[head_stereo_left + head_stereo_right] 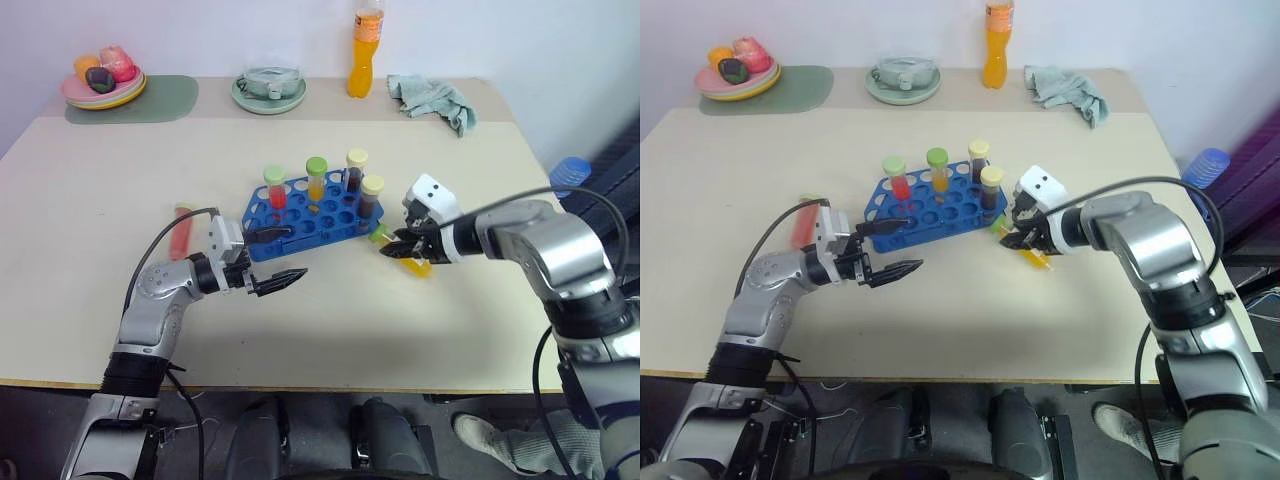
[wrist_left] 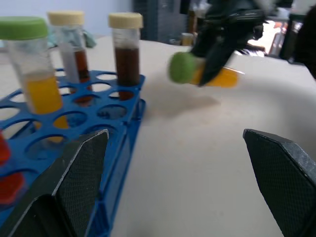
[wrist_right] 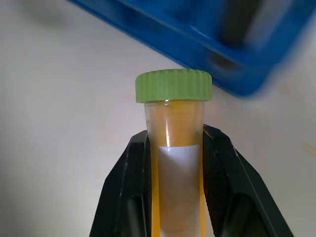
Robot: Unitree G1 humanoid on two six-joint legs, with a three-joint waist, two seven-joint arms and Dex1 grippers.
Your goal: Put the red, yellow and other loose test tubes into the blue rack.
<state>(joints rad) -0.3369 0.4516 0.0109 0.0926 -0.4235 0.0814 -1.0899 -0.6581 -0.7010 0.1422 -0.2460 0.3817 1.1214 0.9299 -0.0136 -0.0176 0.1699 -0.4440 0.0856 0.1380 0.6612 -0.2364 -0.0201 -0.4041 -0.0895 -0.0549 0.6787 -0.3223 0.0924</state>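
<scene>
A: How is the surface laid out?

B: A pale surface is seen, with a blue rack set near its middle. Four capped test tubes are stood upright in the rack: one with red liquid and a green cap, one with yellow liquid and a green cap, and two with dark brown liquid and cream caps.

A: What is found along the far edge?

B: A plate of fruit on a green mat is placed at the far left corner. A green dish is set beside it toward the middle, then an orange drink bottle and a crumpled cloth.

A: Which tubes are loose?

B: A red tube is left lying on the surface, to the left of the rack and well apart from it. A yellow tube with a green cap is gripped just beside the rack's right end and is lifted off the surface.

A: How are the grippers held?

B: The right gripper is clenched on the yellow tube; in the right wrist view both black fingers are pressed against the tube's sides, the cap pointing toward the rack. The left gripper is spread wide with nothing between its fingers, and is held level at the rack's near left end, pointing toward the right gripper.
</scene>
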